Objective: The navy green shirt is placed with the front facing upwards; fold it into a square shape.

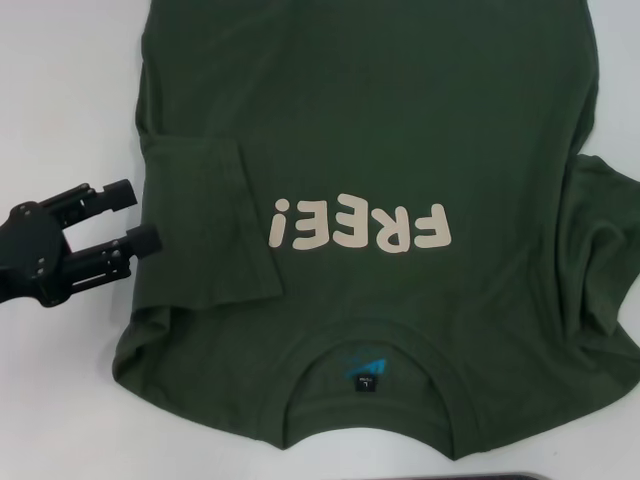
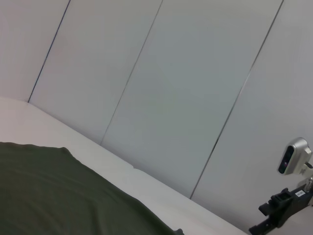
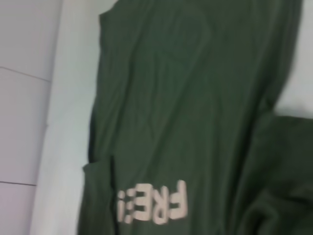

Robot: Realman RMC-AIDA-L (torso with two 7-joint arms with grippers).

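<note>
The navy green shirt (image 1: 380,140) lies face up on the white table, collar (image 1: 370,345) nearest me and the cream "FREE!" lettering (image 1: 360,225) across the chest. The sleeve on the left (image 1: 210,225) is folded inward onto the body; the sleeve on the right (image 1: 600,260) lies bunched out to the side. My left gripper (image 1: 135,215) is open just off the shirt's left edge, next to the folded sleeve, holding nothing. The right wrist view looks down on the shirt (image 3: 195,112) from above. A black part of the right arm (image 2: 281,208) shows far off in the left wrist view.
The white table (image 1: 60,90) shows bare to the left of the shirt. Pale wall panels (image 2: 171,88) stand behind the table. A dark object's edge (image 1: 480,476) sits at the near table edge.
</note>
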